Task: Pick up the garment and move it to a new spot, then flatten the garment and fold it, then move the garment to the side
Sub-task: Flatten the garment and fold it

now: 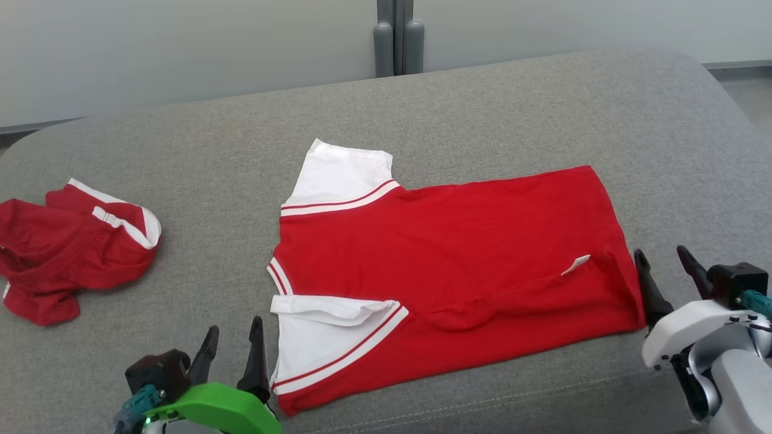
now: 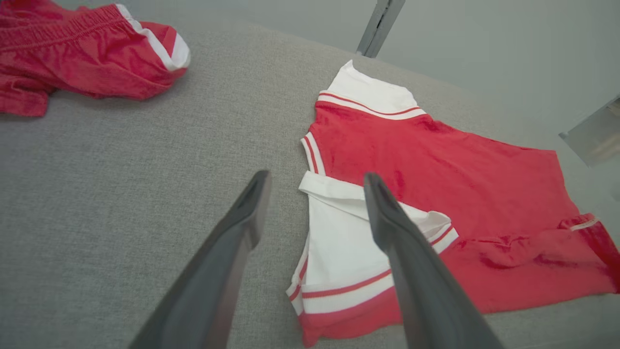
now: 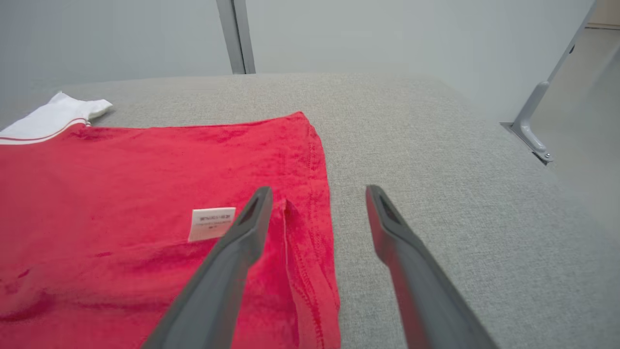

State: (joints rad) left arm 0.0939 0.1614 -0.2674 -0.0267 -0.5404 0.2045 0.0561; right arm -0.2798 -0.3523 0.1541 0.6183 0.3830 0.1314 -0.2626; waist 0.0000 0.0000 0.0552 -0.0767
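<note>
The shirt [image 1: 458,253] is lying mid-couch [image 1: 482,108], with the left gripper [image 1: 235,325] and right gripper [image 1: 660,251] being held spread and empty over the couch's front. Its rumpled near edge is probably at risk of being creased in if smoothing is being skipped.

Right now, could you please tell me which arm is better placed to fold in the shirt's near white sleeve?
Left. The left gripper, fingers open, sits just beside the near sleeve, while the right gripper is at the hem end.
</note>
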